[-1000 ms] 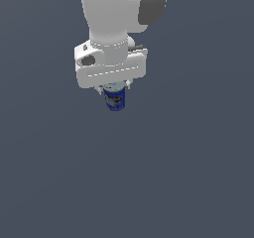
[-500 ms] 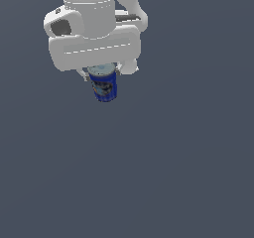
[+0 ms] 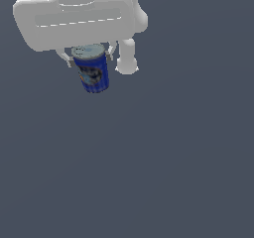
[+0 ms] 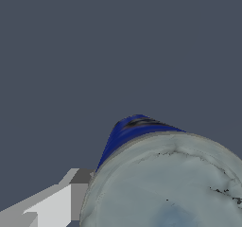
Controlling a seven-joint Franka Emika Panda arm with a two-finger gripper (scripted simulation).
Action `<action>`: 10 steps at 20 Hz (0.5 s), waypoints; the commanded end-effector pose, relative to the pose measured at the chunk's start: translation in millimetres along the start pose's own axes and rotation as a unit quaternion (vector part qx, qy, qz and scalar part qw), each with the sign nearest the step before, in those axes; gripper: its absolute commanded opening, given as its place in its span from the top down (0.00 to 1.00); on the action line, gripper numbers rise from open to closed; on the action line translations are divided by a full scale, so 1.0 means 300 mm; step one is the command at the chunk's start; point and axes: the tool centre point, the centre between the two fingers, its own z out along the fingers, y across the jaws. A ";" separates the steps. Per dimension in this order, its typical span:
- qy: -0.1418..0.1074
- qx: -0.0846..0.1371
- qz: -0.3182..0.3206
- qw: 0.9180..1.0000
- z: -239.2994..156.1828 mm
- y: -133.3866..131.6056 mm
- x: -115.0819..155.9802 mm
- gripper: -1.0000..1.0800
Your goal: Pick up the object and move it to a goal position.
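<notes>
The object is a small blue tin can (image 3: 93, 72) with a grey lid and a dark picture label. It hangs slightly tilted under the white hand of the arm, high in the exterior view's left. My gripper (image 3: 88, 57) is shut on the can near its lid; short grey fingers (image 3: 65, 57) show on either side. In the wrist view the can (image 4: 142, 131) fills the lower right, its grey lid closest to the camera, with one white and grey finger (image 4: 71, 193) pressed against its side.
A flat, uniform dark grey surface (image 3: 163, 162) lies below and all around the arm. A rounded white part of the arm (image 3: 127, 58) hangs just to the exterior view's right of the can.
The arm with the can has come toward the exterior camera, looming larger and shifting toward the exterior view's left and top. The can stays held.
</notes>
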 end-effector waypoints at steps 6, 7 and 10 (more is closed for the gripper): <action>0.002 -0.001 0.000 1.000 -0.113 0.044 0.026 1.00; 0.002 -0.001 0.000 1.000 -0.124 0.049 0.029 1.00; 0.002 -0.001 0.000 1.000 -0.154 0.061 0.038 1.00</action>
